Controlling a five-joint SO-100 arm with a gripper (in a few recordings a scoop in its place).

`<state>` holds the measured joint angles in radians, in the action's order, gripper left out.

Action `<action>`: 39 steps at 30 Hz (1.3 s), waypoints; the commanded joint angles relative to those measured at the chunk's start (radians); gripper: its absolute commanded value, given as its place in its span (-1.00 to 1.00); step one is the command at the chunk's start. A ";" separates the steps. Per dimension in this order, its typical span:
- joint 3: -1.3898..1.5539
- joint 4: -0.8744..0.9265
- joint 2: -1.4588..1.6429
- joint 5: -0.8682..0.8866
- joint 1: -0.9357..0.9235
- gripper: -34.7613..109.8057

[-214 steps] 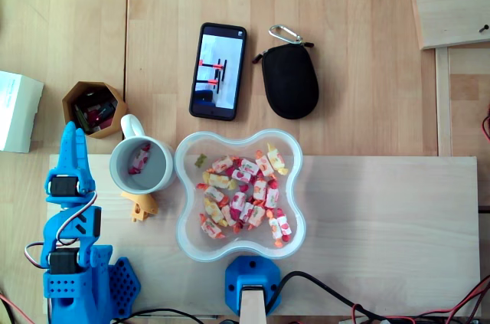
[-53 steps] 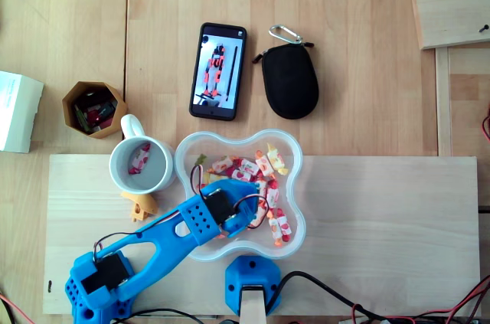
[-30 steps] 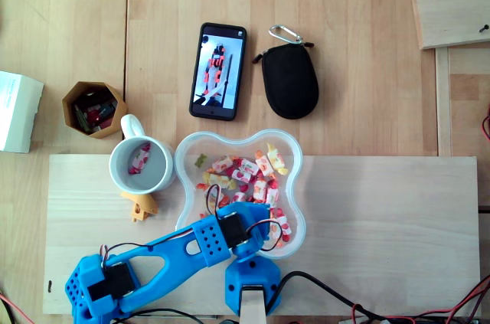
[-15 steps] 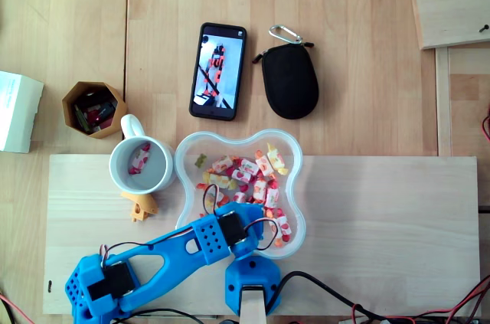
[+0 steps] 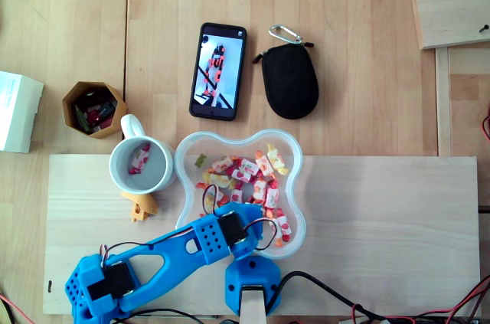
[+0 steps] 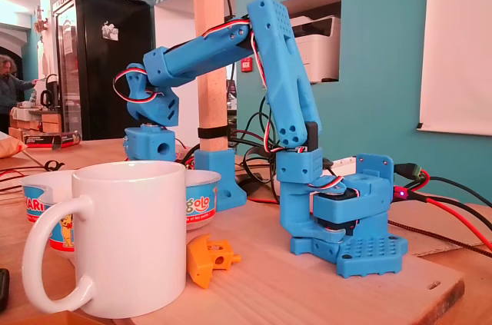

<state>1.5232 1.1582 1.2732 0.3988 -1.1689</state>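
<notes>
Blue end effector (image 6: 149, 143) dips into clear scalloped bowl (image 5: 297, 186), over wrapped candies (image 5: 246, 175) near its front edge. Fingers hidden beneath wrist; cannot tell if open or closed. Overhead view: white mug (image 5: 117, 171) touches bowl's left side.

In the overhead view, a pale wooden board (image 5: 367, 224) lies on the wooden desk (image 5: 344, 48), along the picture's lower edge. A clear wavy-rimmed plastic bowl (image 5: 289, 148) sits at the board's upper edge, left of centre, with wrapped sweets (image 5: 243, 178) in it. Just left of the bowl stands a white ceramic mug (image 5: 157, 175) with one sweet inside. A small orange plastic part (image 5: 140, 207) lies below the mug. A blue plastic robot arm (image 5: 153, 255) runs from the board's lower left corner to above the bowl's lower part. Above the bowl, off the board, a black smartphone (image 5: 218, 71) lies left of a black oval zip pouch (image 5: 289, 83). A brown hexagonal cardboard box (image 5: 93, 108) sits up and left of the mug.
</notes>
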 commanded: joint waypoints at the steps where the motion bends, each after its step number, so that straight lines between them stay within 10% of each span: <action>1: -0.003 -0.049 0.060 0.018 -0.012 -0.56; 39: -0.100 -0.063 0.066 0.002 0.038 -0.56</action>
<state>1.5018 1.0876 1.2763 0.3912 -1.1137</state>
